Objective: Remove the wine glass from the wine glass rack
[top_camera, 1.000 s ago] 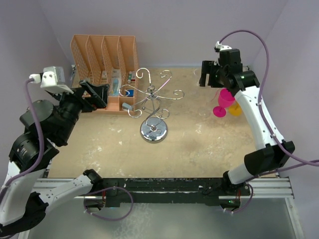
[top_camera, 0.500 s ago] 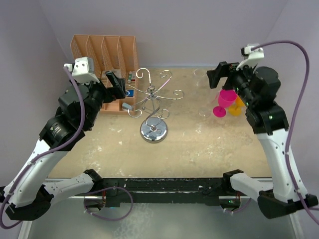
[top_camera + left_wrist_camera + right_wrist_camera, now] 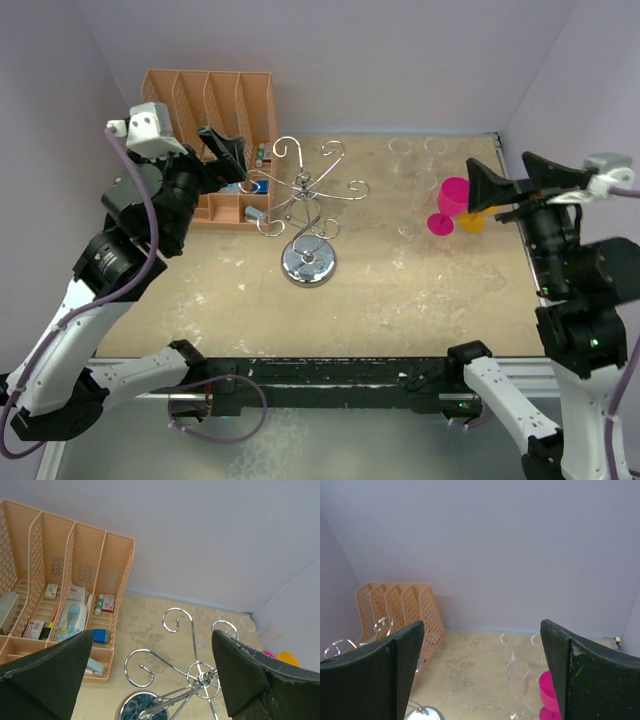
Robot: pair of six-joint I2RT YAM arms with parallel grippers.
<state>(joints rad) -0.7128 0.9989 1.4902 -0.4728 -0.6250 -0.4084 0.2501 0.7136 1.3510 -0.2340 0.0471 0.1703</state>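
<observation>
The wine glass rack, silver wire with curled arms on a round chrome base, stands at the table's middle left. In the left wrist view its curls and hub lie below and between my fingers, and no glass shows on them. My left gripper is open and empty, raised above the rack's left side. My right gripper is open and empty at the right edge. Clear wine glasses stand on the table at the back right and show in the right wrist view.
An orange slotted file organizer with small items stands at the back left, just behind my left gripper. A pink glass and a yellow one stand near my right gripper. Purple walls close in the back and sides.
My right arm has moved right from over the back of the table to the table's right edge, raised high. My left arm has swung towards the rack. Both grippers stay open.
</observation>
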